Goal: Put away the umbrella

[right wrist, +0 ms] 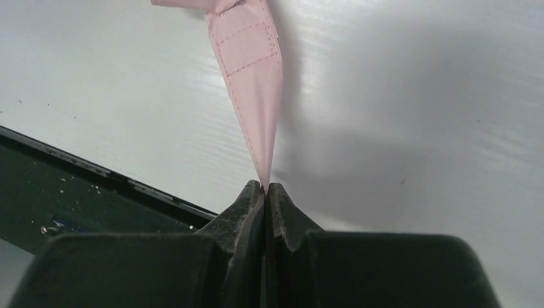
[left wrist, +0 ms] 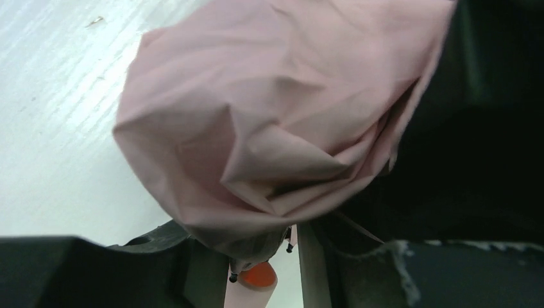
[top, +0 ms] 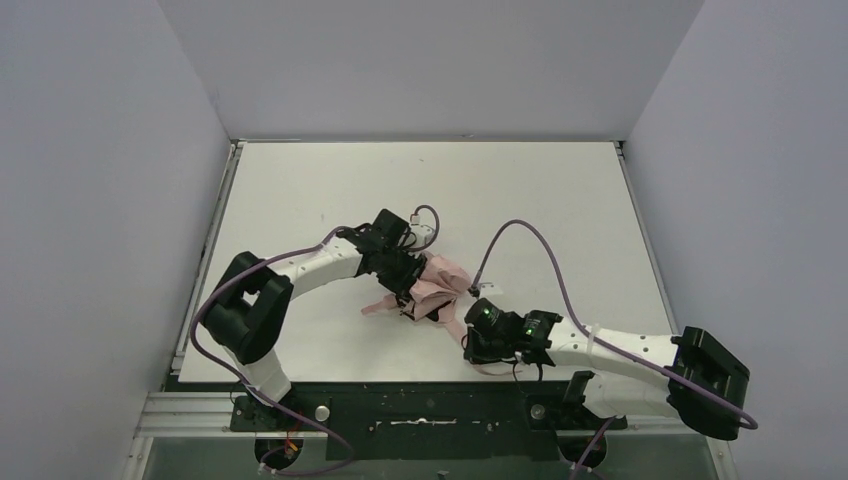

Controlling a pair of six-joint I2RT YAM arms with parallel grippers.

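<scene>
The umbrella point(top: 437, 288) lies as a crumpled pink bundle on the tabletop point(top: 300, 190) between your arms in the top view, with your left tool point(top: 405, 272) at its far-left end and your right tool point(top: 480, 335) at its near side; from the left wrist, the gathered canopy point(left wrist: 276, 128) fills the jaws, apparently gripped; from the right wrist, the jaws are pinched tight on the strap point(right wrist: 253, 70); the umbrella is collapsed, but I judge wrapping and fastening are left.

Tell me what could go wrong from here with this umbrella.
1. The right hand pinches the strap partway along; a pull may slip it free.
2. The left hand seems to hold the umbrella's ribs along with loose bunched fabric, so the bundle may shift or unfurl.
</scene>
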